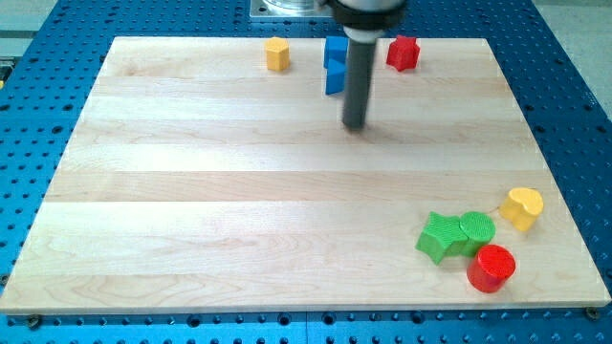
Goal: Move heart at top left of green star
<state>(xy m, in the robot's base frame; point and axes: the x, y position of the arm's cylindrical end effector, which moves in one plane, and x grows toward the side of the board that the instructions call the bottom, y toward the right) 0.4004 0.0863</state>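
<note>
The yellow heart (521, 207) lies near the view's right edge, low on the board. The green star (441, 236) sits to its lower left, touching a green cylinder (476, 229). My tip (355, 125) is in the upper middle of the board, far up and left of the heart and the star, touching neither. It stands just below and right of a blue block (335, 65), which the rod partly hides.
A red cylinder (491, 268) sits just below the green cylinder. A yellow hexagon block (277, 54) and a red star (403, 53) lie near the board's top edge. The wooden board (191, 191) rests on a blue perforated table.
</note>
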